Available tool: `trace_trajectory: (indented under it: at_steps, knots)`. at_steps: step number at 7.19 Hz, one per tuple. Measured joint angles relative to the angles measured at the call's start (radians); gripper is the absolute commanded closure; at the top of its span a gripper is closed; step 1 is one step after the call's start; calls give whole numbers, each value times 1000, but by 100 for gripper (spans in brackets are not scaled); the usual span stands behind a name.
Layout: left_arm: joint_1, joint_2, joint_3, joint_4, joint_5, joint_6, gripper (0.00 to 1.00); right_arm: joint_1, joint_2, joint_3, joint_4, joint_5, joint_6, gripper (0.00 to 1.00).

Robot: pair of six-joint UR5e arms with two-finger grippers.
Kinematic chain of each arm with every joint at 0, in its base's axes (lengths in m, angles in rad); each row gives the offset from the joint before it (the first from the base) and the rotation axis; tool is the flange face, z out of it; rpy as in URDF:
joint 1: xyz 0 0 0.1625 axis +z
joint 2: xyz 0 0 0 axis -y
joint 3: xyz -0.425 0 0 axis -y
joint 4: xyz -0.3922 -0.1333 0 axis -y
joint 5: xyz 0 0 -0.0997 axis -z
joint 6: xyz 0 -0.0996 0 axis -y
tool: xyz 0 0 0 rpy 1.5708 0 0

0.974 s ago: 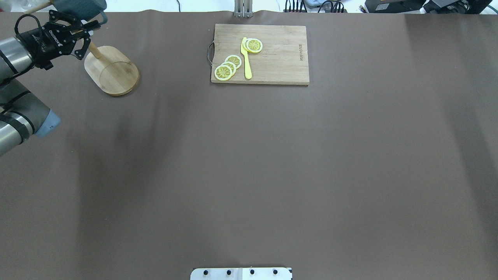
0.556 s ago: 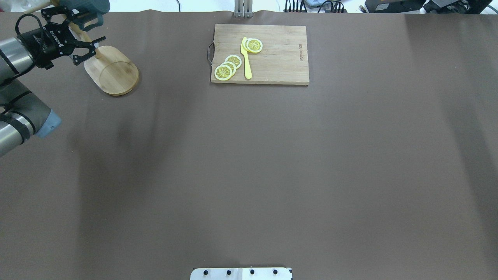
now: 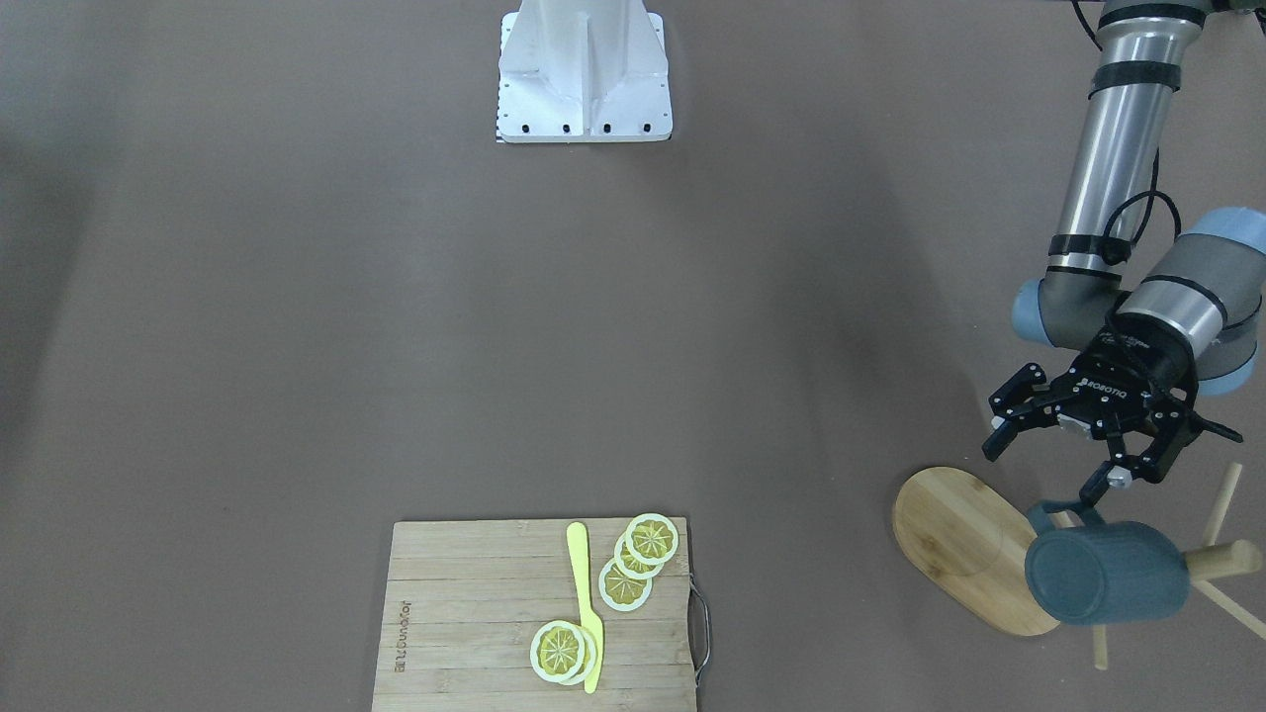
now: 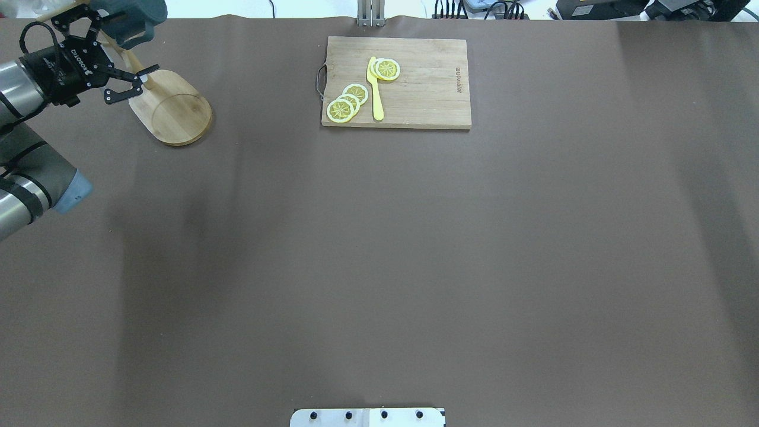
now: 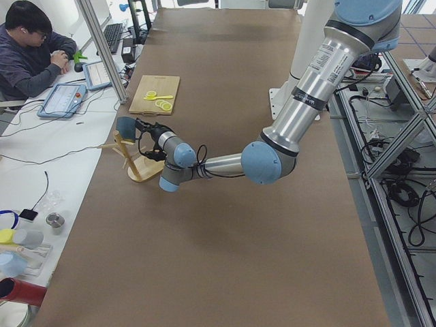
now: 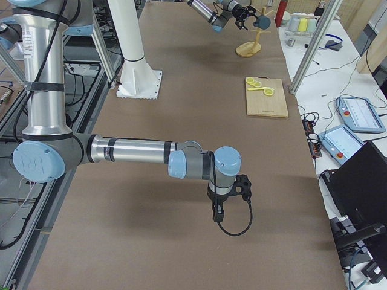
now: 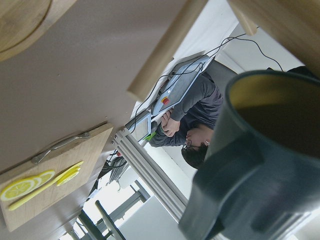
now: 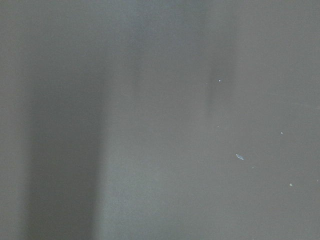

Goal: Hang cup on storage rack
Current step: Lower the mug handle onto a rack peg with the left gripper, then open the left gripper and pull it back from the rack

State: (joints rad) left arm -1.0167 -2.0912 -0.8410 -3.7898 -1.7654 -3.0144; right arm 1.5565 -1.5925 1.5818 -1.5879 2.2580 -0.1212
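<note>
Closest to your left wrist camera, the cup (image 7: 250,165) fills the lower right corner. You see its dark teal-blue wall and a slice of its yellow inside, with a pale bamboo peg (image 7: 165,50) crossing just beside it. Your left fingers (image 3: 1007,415) are spread wide with nothing between them. The cup lies just past their tips, outside the gap. Its squarish loop handle (image 3: 1063,512) points back toward them, and one tip is so near the loop that you cannot tell whether it touches. The cup is tipped on its side, high on the storage rack (image 3: 959,544) and clear of the worktop (image 4: 379,267), with its flat bottom facing the front camera. The peg that carries it is hidden behind its body. The rack's oval base sits on the brown worktop near the far left corner as you look from behind the robot. Further along that far edge lies a wooden cutting board (image 4: 427,89) with lemon slices (image 4: 347,101) and a yellow knife (image 4: 375,89). Well apart from all this, the right fingers (image 6: 216,210) point down over bare brown surface, and they are wide open. Beyond the worktop's edge, a person (image 5: 27,48) sits at a white desk (image 5: 41,143).
</note>
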Motion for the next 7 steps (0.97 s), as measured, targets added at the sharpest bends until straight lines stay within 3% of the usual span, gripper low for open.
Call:
trace_trajectory:
  at_steps: [4, 7]
  knots:
    - [3, 76, -242, 1, -72, 110, 1, -4, -1, -1, -1, 0, 0, 0]
    - [1, 137, -361, 34, -148, 394, 1, -4, -2, -2, -1, 0, 0, 0]
